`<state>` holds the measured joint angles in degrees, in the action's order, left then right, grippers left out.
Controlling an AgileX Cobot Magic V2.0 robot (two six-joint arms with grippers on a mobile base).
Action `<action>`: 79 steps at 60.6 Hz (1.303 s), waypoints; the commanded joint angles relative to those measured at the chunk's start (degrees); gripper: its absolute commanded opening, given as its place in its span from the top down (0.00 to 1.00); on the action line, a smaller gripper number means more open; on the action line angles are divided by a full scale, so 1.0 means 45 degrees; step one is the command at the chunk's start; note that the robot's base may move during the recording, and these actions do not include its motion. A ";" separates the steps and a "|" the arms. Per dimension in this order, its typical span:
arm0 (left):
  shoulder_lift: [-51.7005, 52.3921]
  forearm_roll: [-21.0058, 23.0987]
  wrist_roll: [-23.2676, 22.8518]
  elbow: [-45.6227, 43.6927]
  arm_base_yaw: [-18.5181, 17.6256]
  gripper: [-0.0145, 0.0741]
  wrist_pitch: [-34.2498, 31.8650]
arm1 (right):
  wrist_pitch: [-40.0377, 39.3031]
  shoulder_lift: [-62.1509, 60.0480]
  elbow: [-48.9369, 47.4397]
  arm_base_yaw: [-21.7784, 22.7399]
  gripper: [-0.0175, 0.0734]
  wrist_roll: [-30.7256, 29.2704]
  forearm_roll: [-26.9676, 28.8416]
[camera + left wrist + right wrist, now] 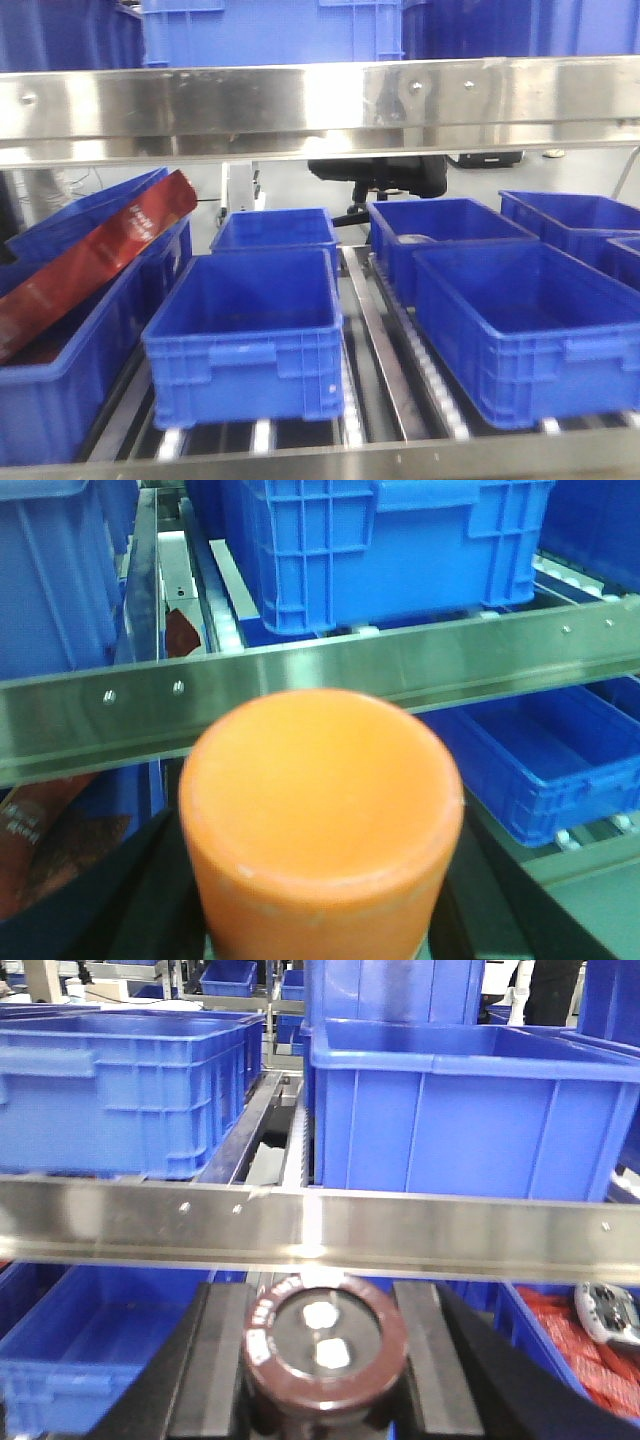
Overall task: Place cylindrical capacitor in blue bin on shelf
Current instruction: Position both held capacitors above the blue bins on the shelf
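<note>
The right gripper (322, 1365) is closed on the small, stubby dark maroon cylindrical capacitor (325, 1345). Its two black fingers (215, 1360) bear against opposite sides of the body, so the jaws stand only the capacitor's width apart. The capacitor's greyish top face, marked with two pale spots, is turned toward the wrist camera, and light markings show along its upper left rim. The capacitor is held clear of the shiny brushed stainless-steel shelf (450, 1235), on the near side of the wide front rail. It appears just below the rail's lower edge and near the rail's middle. Beyond the rail, two blue plastic bins (470, 1110) sit side by side on the upper level, with a white roller track (295, 1135) in the gap between them. Under the rail, a further blue bin (90, 1340) lies at lower left, and a bin holding red-orange contents (512, 1305) lies at lower right. The left gripper (320, 900) is closed on a blurred orange cylinder (320, 810); dark fingers (150, 900) are visible at both of its lower sides. This cylinder is likewise on the near side of a front rail. In the front-facing view, a long red packet (100, 260) leans in the bin at the left end of the shelf level.
</note>
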<state>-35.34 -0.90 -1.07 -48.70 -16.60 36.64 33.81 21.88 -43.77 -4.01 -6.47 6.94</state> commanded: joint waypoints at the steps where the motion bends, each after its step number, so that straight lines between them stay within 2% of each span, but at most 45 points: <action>1: 0.0033 0.0045 0.0008 -0.0010 -0.0095 0.96 -0.0371 | -0.0285 -0.0047 0.0010 -0.0003 0.95 -0.0024 -0.0040; 79: 0.0033 0.0045 0.0008 -0.0010 -0.0095 0.96 -0.0371 | -0.0285 -0.0047 0.0010 -0.0003 0.95 -0.0024 -0.0040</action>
<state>-35.34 -0.90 -1.07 -48.70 -16.60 36.64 33.81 21.88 -43.77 -4.01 -6.47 6.94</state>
